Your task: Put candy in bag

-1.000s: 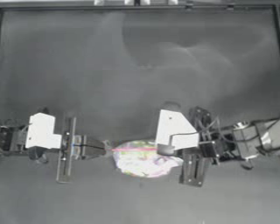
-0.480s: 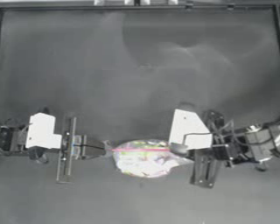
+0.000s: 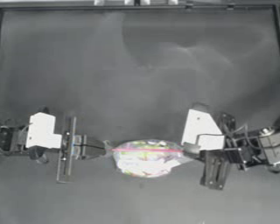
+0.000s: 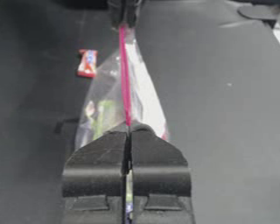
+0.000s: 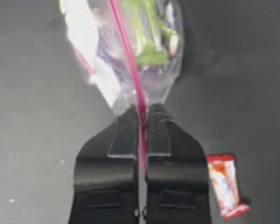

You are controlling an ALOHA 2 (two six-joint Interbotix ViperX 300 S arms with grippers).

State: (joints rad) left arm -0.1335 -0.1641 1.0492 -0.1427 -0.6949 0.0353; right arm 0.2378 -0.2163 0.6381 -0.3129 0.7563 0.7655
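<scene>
Dark and bare, the table (image 3: 136,65) carried everything near its front edge. Both arms met there: the left gripper (image 3: 101,150) was clenched on one end of the bag's pink seal, while the right gripper (image 3: 188,151) had pulled back from over the bag (image 3: 145,157) and pinched the other end, stretching the strip taut. That meant the pouch was held but not opened. On the table beside the right gripper, the candy (image 5: 225,184) lay outside; its wrapper print was unreadable.
</scene>
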